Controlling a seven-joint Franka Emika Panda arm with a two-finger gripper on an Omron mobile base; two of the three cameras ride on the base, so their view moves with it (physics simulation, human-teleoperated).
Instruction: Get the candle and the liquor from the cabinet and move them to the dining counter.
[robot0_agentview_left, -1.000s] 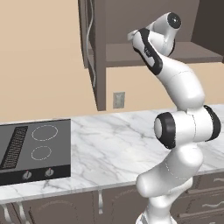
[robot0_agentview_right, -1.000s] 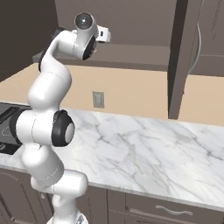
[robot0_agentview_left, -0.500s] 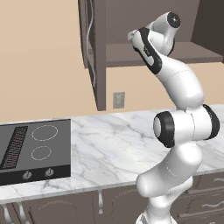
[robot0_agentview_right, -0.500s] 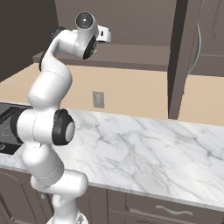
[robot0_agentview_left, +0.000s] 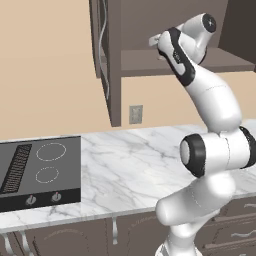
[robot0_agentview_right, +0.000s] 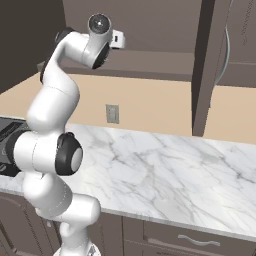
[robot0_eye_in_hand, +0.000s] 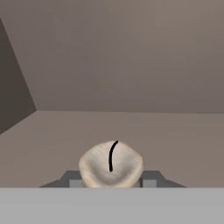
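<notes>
Tool (robot0_eye_in_hand: 111, 183) grips the small beige-grey stubby candle (robot0_eye_in_hand: 111, 164) low on the dark brown wall cabinet's shelf (robot0_eye_in_hand: 175, 140); risk: wider base slips free on withdrawal.

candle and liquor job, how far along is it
Done: the cabinet stands open and the arm reaches inside. In hand: the gripper sits shut on the candle, which is not yet out of the cabinet. Left: carry it to the dining counter, then fetch the liquor.
</notes>
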